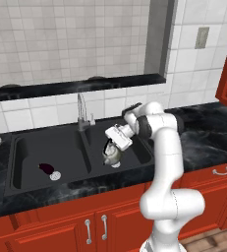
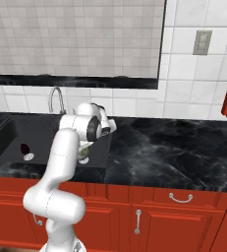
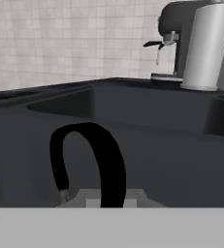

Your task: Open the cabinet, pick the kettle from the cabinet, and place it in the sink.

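Nearest us in the hand view arches one black hoop handle, close under the hand. It belongs to one kettle: small, round-bodied, pale with a greyish cast, hanging upright in the right basin of the sink; whether its base touches the bottom we cannot tell. We count one gripper, pressed together on the kettle's handle from the side, its fingers hidden behind the white hand. We count two basins, one slim silver faucet behind the divider, and one dark red thing beside one pale drain in the left basin. Along the front we see three vertical bar handles and one curved drawer pull on red cabinet fronts. One dark grey and silver coffee machine stands on the counter beyond the sink.
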{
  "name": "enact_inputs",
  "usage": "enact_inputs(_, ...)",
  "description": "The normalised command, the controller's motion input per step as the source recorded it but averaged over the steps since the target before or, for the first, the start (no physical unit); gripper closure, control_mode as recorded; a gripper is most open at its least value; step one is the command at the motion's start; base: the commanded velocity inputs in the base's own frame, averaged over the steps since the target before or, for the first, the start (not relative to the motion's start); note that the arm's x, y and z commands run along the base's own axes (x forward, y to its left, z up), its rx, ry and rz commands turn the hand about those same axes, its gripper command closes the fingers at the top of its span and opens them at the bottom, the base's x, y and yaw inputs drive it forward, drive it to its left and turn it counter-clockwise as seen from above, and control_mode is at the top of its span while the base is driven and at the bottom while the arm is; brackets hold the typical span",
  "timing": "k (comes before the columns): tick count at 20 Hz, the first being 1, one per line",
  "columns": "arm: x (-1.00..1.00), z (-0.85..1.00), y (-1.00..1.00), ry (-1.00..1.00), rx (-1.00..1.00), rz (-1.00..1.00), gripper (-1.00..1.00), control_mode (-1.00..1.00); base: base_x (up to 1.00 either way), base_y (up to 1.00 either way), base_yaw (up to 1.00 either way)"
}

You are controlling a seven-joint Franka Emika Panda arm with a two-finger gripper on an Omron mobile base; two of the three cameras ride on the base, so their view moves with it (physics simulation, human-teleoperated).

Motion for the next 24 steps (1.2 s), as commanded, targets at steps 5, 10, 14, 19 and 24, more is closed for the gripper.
enact_inputs(5,0.17,-0.27,0.08,0.00,0.00,0.00,1.00,-1.00,0.00,0.00,0.00)
enact_inputs(10,0.24,-0.21,0.02,0.00,0.00,0.00,1.00,-1.00,0.00,0.00,0.00)
enact_inputs(14,0.14,-0.25,0.00,0.00,0.00,0.00,1.00,-1.00,0.00,0.00,0.00)
enact_inputs(19,0.01,-0.34,-0.07,0.00,0.00,0.03,1.00,-1.00,0.00,0.00,0.00)
enact_inputs(24,0.00,-0.32,-0.18,0.00,0.00,0.02,1.00,-1.00,0.00,0.00,0.00)
